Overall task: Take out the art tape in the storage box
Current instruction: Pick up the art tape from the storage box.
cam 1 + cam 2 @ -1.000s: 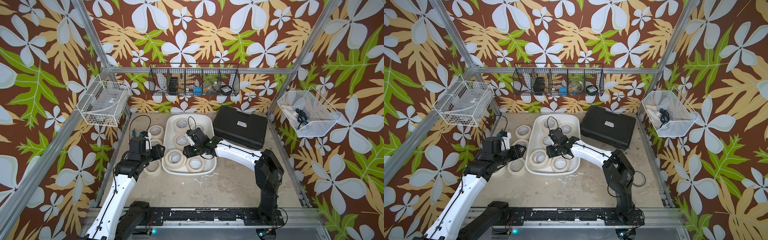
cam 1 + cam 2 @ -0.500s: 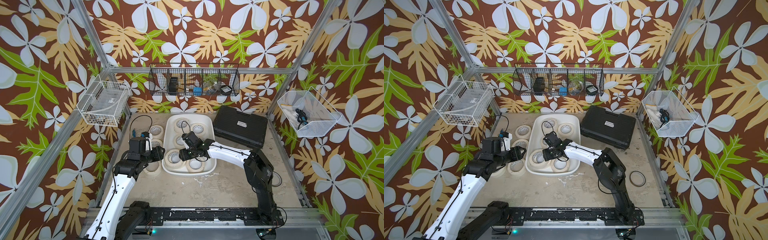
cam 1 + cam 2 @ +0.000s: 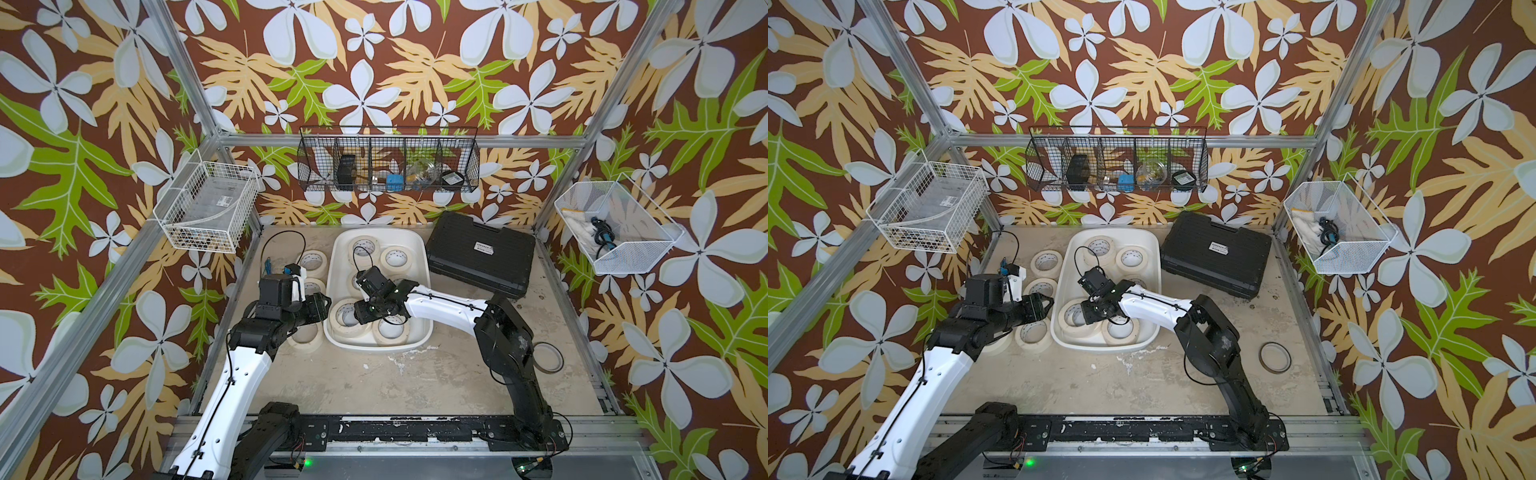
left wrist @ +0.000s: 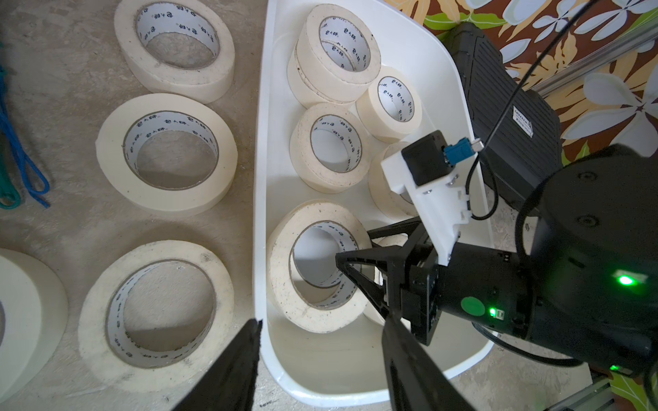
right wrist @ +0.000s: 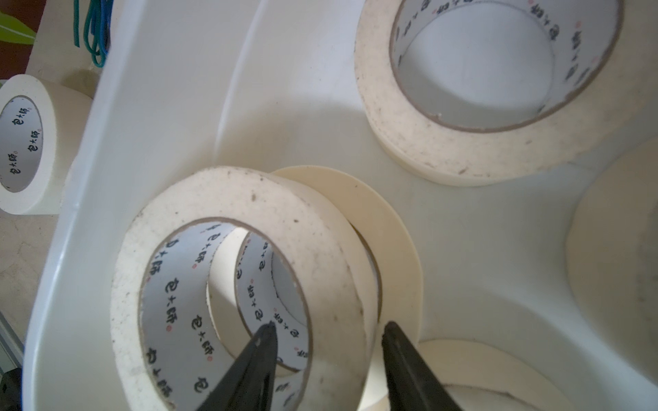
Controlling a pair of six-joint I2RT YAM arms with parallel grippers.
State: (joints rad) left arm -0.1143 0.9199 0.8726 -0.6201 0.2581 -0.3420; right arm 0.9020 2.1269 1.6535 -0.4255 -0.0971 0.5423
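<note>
The storage box (image 4: 271,142) sits toward the back of the surface (image 3: 395,386), with a black case (image 3: 482,253) just to its right. Several rolls of art tape (image 4: 279,270) lie inside the box, two of them stacked at the far end. More rolls lie flat on the surface just beside the box's left wall. The right tool (image 5: 329,325) reaches into the near-left corner of the box. There a roll lies askew on top of another one. One jaw is down inside that upper roll's printed core and the other is just outside its rim, so the jaws straddle the roll's wall. I cannot tell from either wrist view whether they are pinching it. The roll is inside the box, resting on the roll beneath it. The left tool (image 4: 320,331) hangs above the box's near-left rim with its jaws well apart, one over the surface and one over the box. A dark-rimmed ring (image 3: 1275,358) lies alone on the surface, to the right of the right arm.
</note>
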